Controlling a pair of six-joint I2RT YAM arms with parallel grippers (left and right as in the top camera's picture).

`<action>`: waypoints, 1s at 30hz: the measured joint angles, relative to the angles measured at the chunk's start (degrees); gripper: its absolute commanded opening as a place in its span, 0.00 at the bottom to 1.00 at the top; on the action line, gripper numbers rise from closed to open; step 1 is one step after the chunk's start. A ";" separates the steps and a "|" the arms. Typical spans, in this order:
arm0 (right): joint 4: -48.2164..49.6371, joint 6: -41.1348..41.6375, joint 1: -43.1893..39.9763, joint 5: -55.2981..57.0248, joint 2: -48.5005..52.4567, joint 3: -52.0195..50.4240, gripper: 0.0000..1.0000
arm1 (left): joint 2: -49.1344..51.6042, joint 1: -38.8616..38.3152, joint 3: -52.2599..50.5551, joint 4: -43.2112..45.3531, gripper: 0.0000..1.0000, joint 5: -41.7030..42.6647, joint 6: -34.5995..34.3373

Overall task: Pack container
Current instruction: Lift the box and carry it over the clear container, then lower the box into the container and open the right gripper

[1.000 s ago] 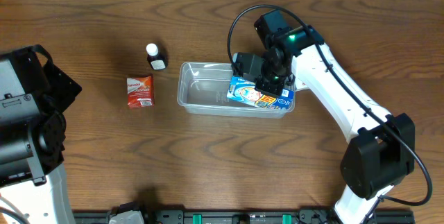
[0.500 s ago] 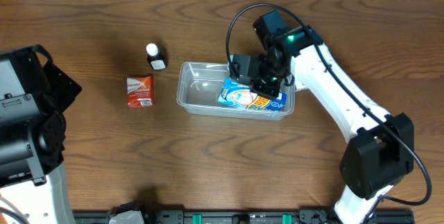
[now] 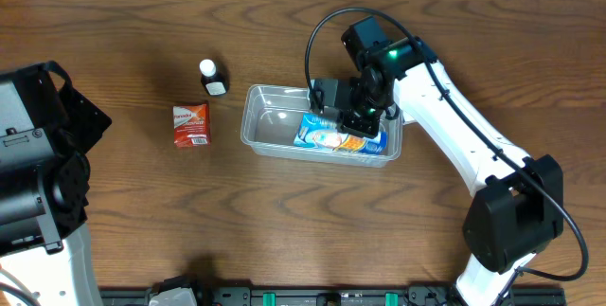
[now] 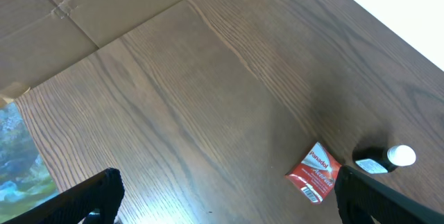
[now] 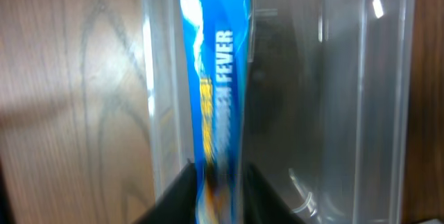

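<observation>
Your right fingers [image 5: 170,203] are opening around the thin blue printed cardboard carton [image 5: 215,64], tilted in the right half of the clear rectangular plastic tub w/ rounded corners [image 3: 254,121]. The tub sits on the wooden desk [image 3: 284,221], approx. mid-way. I judge it light, thin-walled, slippery and a bit flexible, so take it by the rim at the free left end. The walls are close beside the carton. Farther left are a small red packet [image 3: 191,124] and a dark bottle w/ white cap [image 3: 212,77], apart from the tub. Left fingers [image 4: 97,196] are spread wide, nothing between.
</observation>
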 measured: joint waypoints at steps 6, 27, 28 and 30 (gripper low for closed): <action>-0.59 -0.26 0.02 -0.24 0.00 0.00 0.37 | 0.00 0.00 0.00 -0.02 0.98 0.00 -0.02; 0.17 1.25 1.84 -0.33 0.00 0.00 0.07 | 0.00 -0.02 0.00 0.00 0.98 0.00 -0.02; 0.13 1.51 2.23 -0.33 0.00 0.00 0.05 | 0.00 0.00 0.00 0.00 0.98 0.00 -0.02; 0.00 2.05 2.89 -0.35 0.00 0.00 0.01 | 0.00 0.00 0.00 0.00 0.98 0.00 -0.02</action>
